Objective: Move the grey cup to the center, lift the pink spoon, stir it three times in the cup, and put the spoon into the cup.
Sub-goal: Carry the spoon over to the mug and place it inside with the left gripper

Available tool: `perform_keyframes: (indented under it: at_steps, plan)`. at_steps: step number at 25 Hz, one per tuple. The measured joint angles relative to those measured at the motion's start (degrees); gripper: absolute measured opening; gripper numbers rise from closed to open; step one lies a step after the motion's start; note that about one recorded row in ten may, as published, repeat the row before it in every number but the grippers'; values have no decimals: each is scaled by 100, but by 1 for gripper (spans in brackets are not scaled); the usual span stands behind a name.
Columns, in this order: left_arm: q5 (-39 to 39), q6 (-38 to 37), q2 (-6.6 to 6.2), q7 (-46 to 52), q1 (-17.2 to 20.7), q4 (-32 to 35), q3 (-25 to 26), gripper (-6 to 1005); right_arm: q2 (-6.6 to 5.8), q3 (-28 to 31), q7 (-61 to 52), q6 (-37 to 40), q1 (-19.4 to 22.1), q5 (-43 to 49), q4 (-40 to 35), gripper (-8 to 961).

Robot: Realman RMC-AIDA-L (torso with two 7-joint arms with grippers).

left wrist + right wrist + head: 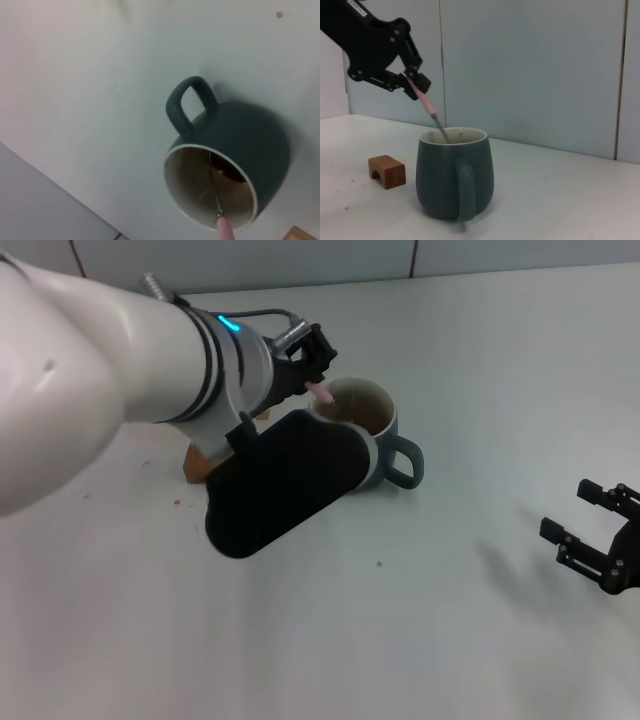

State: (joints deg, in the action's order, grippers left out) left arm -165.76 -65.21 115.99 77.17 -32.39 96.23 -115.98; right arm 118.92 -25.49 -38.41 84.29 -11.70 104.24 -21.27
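Left gripper [410,80] clamped on pink spoon [426,104], handle tilted, bowl down inside grey cup [454,172]; right gripper [598,535] open, parked well apart.

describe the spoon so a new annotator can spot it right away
Start at the grey cup standing on the white table, its handle toward the right gripper, which is open and apart. The pink spoon slants into the cup, shut in the left gripper above the rim. It is slim with a pale pink handle and thin metal neck, unlike the brown block beside the cup.

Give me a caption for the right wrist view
Left gripper holds the pink spoon tilted into the grey cup.
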Motion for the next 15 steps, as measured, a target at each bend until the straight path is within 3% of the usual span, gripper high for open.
perform_keyframes:
  at_steps: [9, 15]
  plan:
    - [0, 174, 43, 5, -235, -390, 203, 211, -9, 0, 0, 0, -13, 0, 0, 703]
    - [-1, 136, 20, 8, -158, -399, 343, 214, -9, 0, 0, -1, -24, 0, -9, 703]
